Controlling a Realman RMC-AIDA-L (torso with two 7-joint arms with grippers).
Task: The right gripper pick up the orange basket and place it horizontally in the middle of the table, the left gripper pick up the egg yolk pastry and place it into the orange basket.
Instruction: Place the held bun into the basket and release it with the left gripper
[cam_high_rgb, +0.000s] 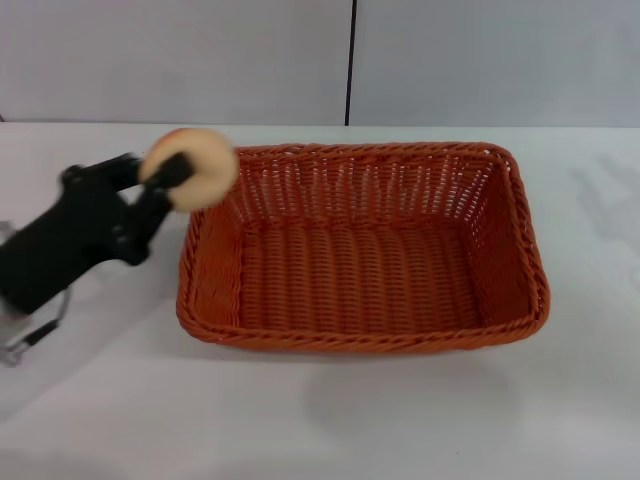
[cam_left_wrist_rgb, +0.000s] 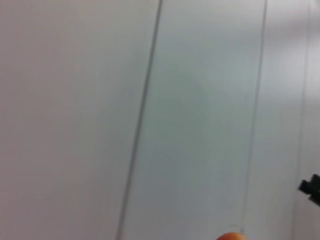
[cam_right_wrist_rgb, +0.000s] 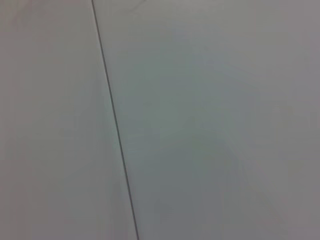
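Note:
The orange basket lies lengthwise in the middle of the white table, and nothing is inside it. My all-black left gripper comes in from the left and is shut on the egg yolk pastry, a pale round bun. It holds the pastry in the air right at the basket's far left corner, just over the rim. An orange sliver of the pastry shows in the left wrist view. The right gripper is out of view; its wrist view shows only a grey wall.
A grey panelled wall with a dark vertical seam stands behind the table. White tabletop stretches in front of the basket and to its right.

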